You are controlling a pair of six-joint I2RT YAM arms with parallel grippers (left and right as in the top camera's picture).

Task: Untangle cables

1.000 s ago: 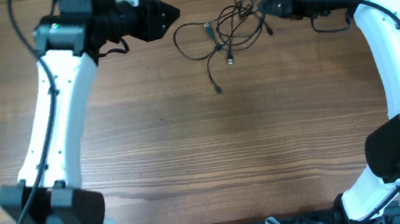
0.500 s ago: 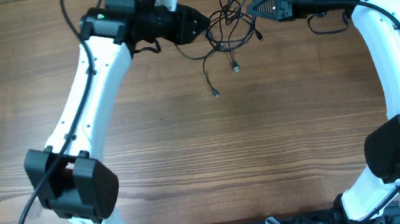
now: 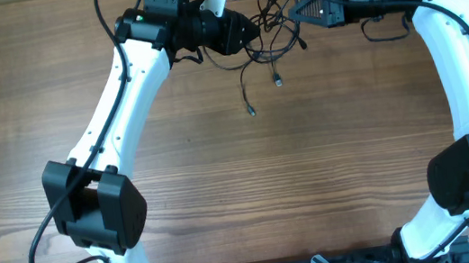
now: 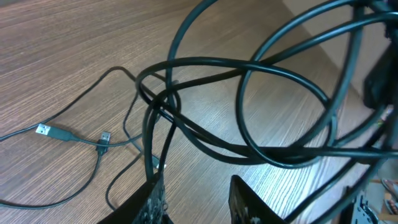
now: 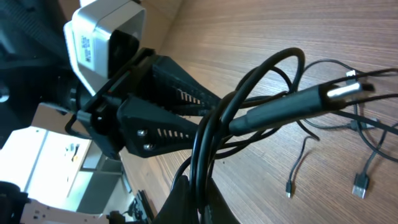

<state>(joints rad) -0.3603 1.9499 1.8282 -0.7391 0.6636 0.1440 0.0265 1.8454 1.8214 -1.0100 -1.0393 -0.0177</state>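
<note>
Several cables (image 3: 273,23), pinched by right fingers (image 3: 309,11), crowd the far table (image 3: 252,193) edge.

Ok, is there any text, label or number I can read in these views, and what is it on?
Nothing legible in any view.
Sticker on the white camera housing at the left wrist: small print, too blurred to read.
cables and table: no markings visible.
</note>
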